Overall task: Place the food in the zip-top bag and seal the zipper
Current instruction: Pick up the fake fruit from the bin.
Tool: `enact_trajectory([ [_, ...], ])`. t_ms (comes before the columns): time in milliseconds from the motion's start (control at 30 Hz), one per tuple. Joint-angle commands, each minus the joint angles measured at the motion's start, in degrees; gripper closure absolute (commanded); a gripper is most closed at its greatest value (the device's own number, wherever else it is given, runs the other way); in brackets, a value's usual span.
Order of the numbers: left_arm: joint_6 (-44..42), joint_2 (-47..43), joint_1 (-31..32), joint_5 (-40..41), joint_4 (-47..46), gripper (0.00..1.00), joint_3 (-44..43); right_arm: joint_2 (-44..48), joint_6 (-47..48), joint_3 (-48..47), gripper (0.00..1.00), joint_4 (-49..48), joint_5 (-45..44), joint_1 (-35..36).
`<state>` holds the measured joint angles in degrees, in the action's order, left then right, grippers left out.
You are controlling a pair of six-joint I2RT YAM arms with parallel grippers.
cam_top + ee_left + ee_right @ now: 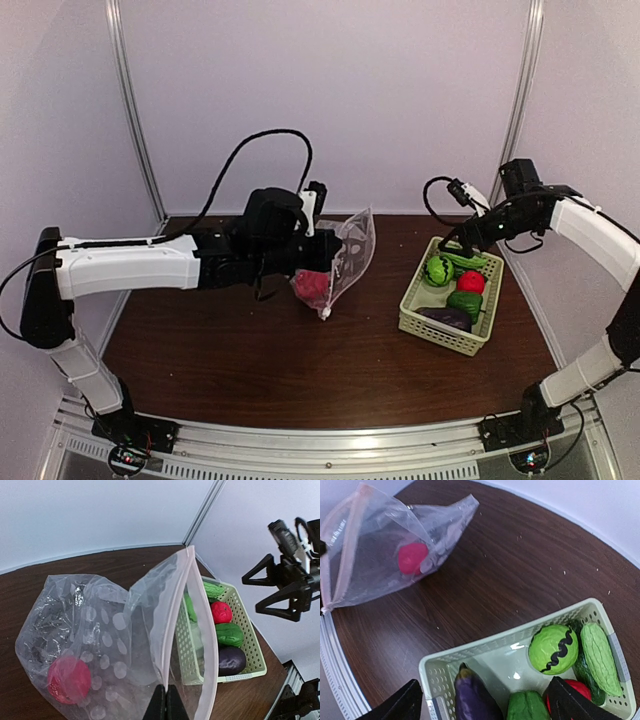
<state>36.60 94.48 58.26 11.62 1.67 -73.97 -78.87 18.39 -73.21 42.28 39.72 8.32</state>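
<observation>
Inside the clear, white-dotted zip-top bag [105, 615] sits one red fruit [69, 679].

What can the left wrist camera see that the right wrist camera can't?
Only the left wrist view shows the left fingers pinched shut on the zip-top bag at its mouth edge, and the right arm's fingers from outside, spread open in the air. Only the right wrist view shows the black zigzag on the round green piece. Both show the bag with one red ball inside, the basket, the purple piece and the brown table.
</observation>
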Motion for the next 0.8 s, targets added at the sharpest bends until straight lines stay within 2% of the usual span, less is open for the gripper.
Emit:
enact_trajectory([
  [0, -3.1, 0.8, 1.7, 3.5, 3.3, 1.00, -4.8, -2.8, 11.7, 1.1, 0.14, 7.7, -10.6, -0.3],
  [100, -1.8, -1.2, 1.7, 2.8, -0.7, 1.00, -0.9, -5.2, 14.4, 2.0, 0.18, 8.6, -14.7, -0.4],
  [200, -0.9, -1.7, 1.7, 4.1, -0.1, 1.00, 0.2, -7.2, 12.1, 2.9, 0.19, 6.7, -18.4, -0.2],
  [400, -0.8, -0.3, 1.7, 3.7, 1.7, 1.00, -1.0, -11.2, 7.1, 2.9, 0.06, 0.0, -22.4, -0.2],
  [500, -0.7, 0.4, 1.7, 3.6, 2.4, 1.00, -1.6, -14.2, 5.1, 1.6, 0.04, -2.2, -23.8, -0.2],
  [767, 0.5, 0.8, 1.7, 2.6, 2.9, 1.00, -1.8, -21.0, 1.9, -0.9, 0.06, -4.6, -21.3, -0.1],
])
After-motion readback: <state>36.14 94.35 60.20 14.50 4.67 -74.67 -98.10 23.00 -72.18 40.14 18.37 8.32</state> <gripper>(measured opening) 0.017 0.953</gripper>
